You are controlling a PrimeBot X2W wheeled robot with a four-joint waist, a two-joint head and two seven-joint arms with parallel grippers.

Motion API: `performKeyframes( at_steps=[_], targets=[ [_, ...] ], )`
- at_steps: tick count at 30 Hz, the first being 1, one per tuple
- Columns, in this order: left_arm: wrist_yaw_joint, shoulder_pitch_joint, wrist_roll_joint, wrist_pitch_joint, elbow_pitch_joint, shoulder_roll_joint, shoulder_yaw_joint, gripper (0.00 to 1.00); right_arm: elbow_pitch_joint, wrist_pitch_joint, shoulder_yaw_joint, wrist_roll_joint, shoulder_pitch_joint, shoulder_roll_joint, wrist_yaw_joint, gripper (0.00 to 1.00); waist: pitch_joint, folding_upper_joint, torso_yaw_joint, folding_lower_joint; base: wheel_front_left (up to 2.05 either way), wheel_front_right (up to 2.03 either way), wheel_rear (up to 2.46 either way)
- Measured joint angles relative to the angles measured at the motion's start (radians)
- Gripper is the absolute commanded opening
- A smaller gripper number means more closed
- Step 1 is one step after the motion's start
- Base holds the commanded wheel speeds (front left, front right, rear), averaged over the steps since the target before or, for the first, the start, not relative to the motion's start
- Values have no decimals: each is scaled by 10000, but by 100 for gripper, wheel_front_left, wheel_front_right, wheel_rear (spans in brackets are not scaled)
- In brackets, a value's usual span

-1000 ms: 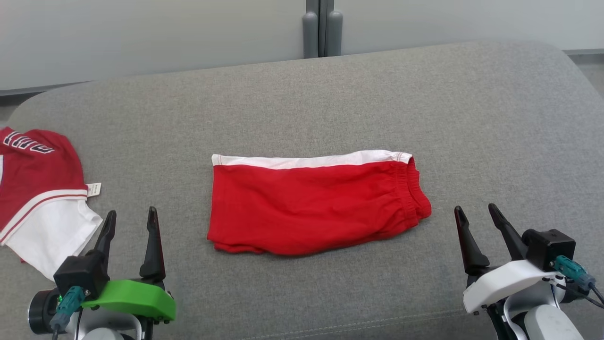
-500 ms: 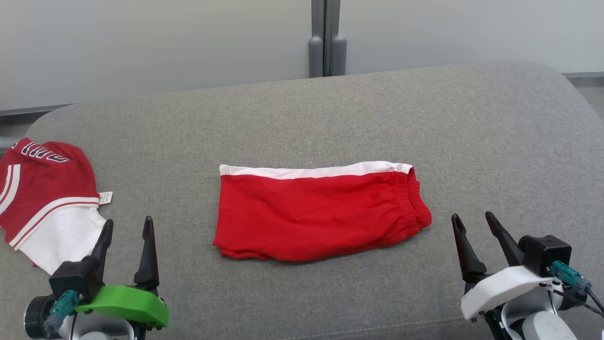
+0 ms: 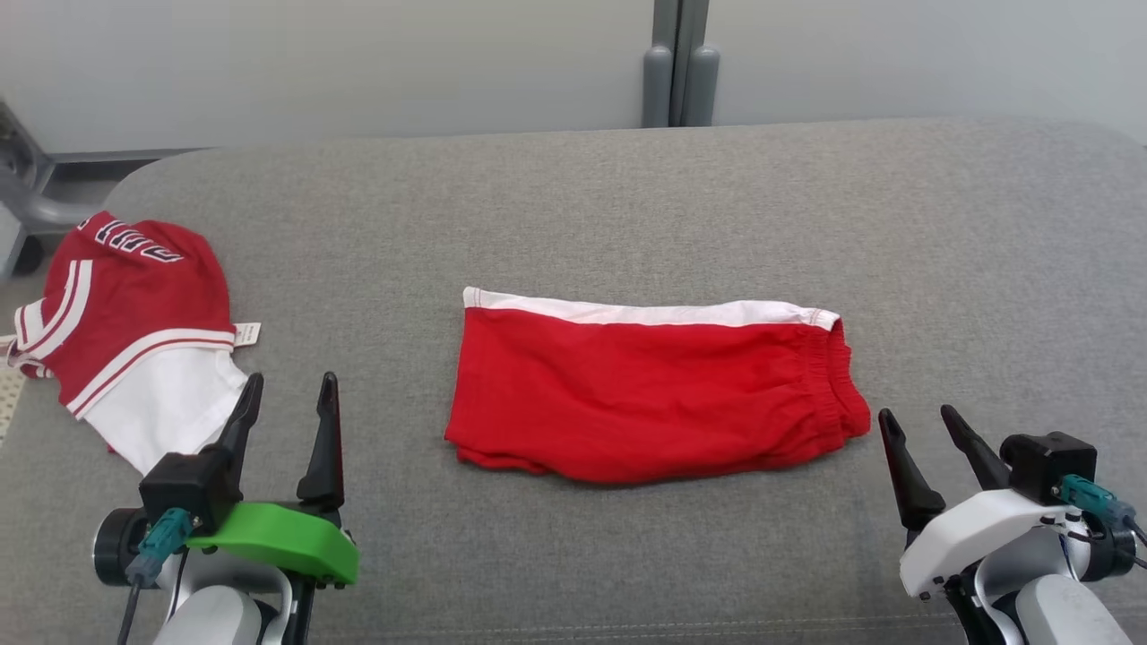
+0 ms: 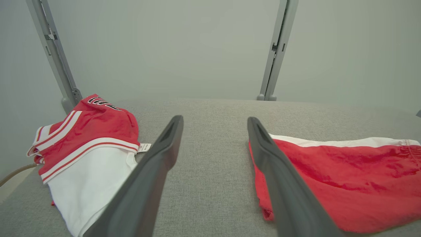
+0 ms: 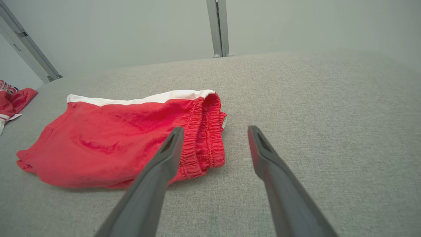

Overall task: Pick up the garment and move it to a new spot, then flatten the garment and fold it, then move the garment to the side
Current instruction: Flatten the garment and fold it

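Grey fabric covers the padded surface point(image 3: 627, 197), with a pale wall point(image 3: 358, 63) behind. Folded red shorts point(image 3: 654, 390) lie flat at its middle, white stripe along the far edge, waistband toward the right. Near the front edge the left end effector point(image 3: 291, 381) and the right end effector point(image 3: 914, 414) hover, both spread wide and holding nothing. A red-and-white shirt point(image 3: 134, 340) lies crumpled at far left.

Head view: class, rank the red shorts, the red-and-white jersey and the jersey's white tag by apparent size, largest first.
1. red shorts, folded flat.
2. red-and-white jersey, bunched, so it covers less.
3. white tag, far the smallest.
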Motion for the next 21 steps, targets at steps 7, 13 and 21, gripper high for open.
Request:
performKeyframes(
  at_steps=[7, 13, 21],
  targets=[
    [-180, -537, 194, -17, 84, -326, -276, 100, 1233, 13, 242, 537, -877, -479, 2, 100, 505, 0, 616, 0, 0, 0, 0],
    [-355, -988, 339, -17, 257, -625, -384, 100, 2242, -71, 715, 1043, -1794, -848, 2, 100, 1179, 0, 1001, 0, 0, 0, 0],
    [-583, -1449, 577, -19, 384, -890, -355, 100, 3381, 79, 1415, 1889, -2693, -1049, 2, 100, 2000, 0, 1301, 0, 0, 0, 0]
  ],
)
